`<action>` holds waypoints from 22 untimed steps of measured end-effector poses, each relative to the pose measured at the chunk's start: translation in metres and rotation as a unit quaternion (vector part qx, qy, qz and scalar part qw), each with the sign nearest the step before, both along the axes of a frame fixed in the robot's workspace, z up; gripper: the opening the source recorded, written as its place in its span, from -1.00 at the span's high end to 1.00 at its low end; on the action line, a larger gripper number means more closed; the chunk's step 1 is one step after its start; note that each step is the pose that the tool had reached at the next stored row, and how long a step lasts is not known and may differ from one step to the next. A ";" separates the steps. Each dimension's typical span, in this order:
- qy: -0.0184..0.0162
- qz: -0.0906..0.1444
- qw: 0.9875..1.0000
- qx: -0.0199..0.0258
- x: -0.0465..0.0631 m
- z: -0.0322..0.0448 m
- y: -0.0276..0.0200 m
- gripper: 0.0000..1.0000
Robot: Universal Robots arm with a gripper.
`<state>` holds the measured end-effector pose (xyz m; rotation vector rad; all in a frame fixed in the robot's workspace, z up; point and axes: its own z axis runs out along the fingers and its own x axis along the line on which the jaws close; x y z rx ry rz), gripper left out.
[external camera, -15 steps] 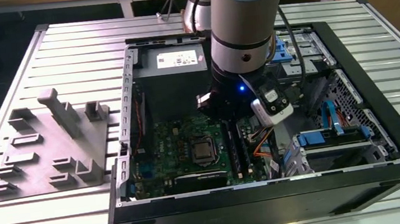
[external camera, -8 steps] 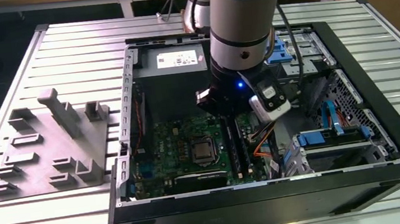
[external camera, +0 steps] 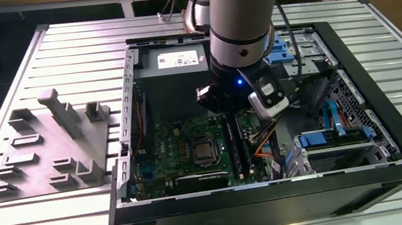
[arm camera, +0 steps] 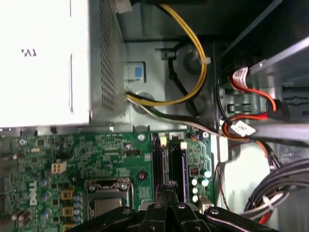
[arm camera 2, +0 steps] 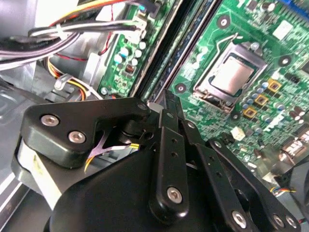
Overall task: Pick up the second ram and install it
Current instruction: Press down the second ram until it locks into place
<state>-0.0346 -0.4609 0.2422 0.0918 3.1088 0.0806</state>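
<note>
My gripper (external camera: pixel 226 115) reaches down into the open computer case (external camera: pixel 384 125), at the far end of the memory slots (arm camera: pixel 168 159) on the green motherboard (external camera: pixel 178 143). In both wrist views its fingers are shut together, the tips (arm camera 2: pixel 166 99) (arm camera: pixel 169 185) right at the slots' end. The second ram (external camera: pixel 234 145) is a long dark stick standing on edge along a slot, running from the gripper toward the case front. In the second wrist view it shows as a dark blue-green strip (arm camera 2: pixel 182 50). I cannot tell whether the tips touch it.
A processor socket (external camera: pixel 204 152) sits beside the slots. Orange and black cables (external camera: pixel 265 139) run close on the other side. The power supply (external camera: pixel 172 62) and a blue-clipped drive cage (external camera: pixel 333 137) crowd the case. A grey fixture (external camera: pixel 46 147) lies on the slatted table at the exterior view's left.
</note>
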 end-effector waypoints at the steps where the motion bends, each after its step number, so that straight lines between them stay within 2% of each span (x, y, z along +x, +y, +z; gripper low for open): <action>1: 0.000 0.000 1.000 0.000 0.000 -0.0006 0.0020 0.79; 8: 0.000 0.000 1.000 0.000 0.004 -0.0038 0.0115 0.79; 18: 0.000 0.000 1.000 0.000 0.004 -0.0060 0.0137 0.79; 22: 0.000 0.000 1.000 0.000 0.003 -0.0094 0.0139 0.79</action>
